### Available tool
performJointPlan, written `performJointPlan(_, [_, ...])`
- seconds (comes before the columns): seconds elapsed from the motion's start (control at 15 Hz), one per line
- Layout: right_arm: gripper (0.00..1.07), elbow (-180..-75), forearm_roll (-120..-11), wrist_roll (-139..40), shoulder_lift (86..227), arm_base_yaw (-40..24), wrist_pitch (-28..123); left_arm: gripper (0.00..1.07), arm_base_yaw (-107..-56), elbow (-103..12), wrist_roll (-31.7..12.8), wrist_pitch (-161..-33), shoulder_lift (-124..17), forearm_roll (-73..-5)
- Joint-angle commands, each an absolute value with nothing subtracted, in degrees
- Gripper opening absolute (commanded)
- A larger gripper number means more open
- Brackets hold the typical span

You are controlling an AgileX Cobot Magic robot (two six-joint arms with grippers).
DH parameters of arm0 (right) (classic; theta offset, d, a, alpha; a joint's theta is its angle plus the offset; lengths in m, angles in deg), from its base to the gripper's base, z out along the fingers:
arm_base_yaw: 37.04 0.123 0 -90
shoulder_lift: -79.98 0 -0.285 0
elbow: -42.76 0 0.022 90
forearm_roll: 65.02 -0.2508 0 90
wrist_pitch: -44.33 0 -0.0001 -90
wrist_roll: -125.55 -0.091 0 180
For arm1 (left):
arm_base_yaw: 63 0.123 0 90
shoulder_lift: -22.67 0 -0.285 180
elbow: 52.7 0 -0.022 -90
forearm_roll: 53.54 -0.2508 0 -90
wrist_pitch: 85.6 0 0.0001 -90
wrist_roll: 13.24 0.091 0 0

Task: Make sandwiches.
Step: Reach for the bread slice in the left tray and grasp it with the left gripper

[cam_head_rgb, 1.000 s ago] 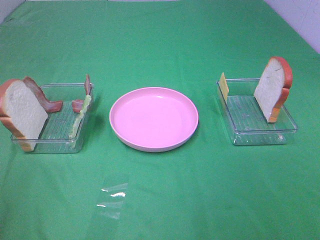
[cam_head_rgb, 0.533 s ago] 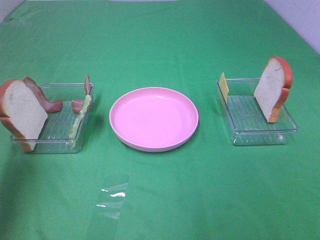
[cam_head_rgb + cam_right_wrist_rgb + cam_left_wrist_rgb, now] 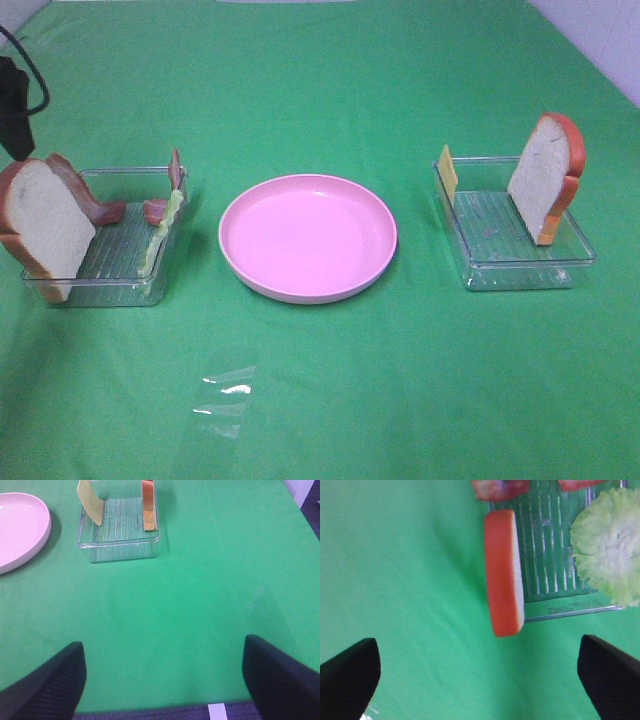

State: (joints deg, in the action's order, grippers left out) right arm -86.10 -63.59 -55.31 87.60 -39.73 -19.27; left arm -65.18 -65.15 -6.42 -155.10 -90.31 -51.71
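One white bread slice (image 3: pixel 45 225) with orange-brown crust stands on edge at the left end of the left clear tray (image 3: pixel 120 285), with red-brown bacon strips (image 3: pixel 95 205) and a pale green lettuce leaf (image 3: pixel 160 235). The second bread slice (image 3: pixel 545 175) and the yellow cheese square (image 3: pixel 448 172) stand in the right tray (image 3: pixel 520 270). My left gripper (image 3: pixel 477 647) is open and empty above the cloth beside the left bread slice (image 3: pixel 502 572) and lettuce (image 3: pixel 610 550). My right gripper (image 3: pixel 162 647) is open and empty, well short of the right tray (image 3: pixel 120 547).
A round pink plate (image 3: pixel 307 235) sits between the trays on the green cloth. A scrap of clear plastic film (image 3: pixel 225 395) lies in front of it. My left arm's black end (image 3: pixel 12 105) shows at the far left edge. A white wall borders the table's far right.
My left arm has come into the exterior view at the far left edge, behind the left tray. The food, trays and plate have not moved.
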Motion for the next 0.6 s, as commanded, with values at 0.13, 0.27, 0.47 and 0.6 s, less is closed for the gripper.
performJointPlan(0.13, [0.82,-86.0,-63.4,-55.1,85.8,-39.8,-19.2,1.01,-65.9,-66.4,-8.3,-160.0,-97.6,-49.9])
performJointPlan(0.27, [0.82,-86.0,-63.4,-55.1,85.8,-39.8,-19.2,1.0,-65.9,-66.4,-7.3,-158.9,-100.4,-48.8])
performJointPlan(0.47, [0.82,-86.0,-63.4,-55.1,85.8,-39.8,-19.2,0.99,-65.9,-66.4,-6.4,-158.2,-103.5,-48.7])
performJointPlan(0.6, [0.82,-86.0,-63.4,-55.1,85.8,-39.8,-19.2,0.88,-65.9,-66.4,-6.2,-158.1,-104.2,-49.2])
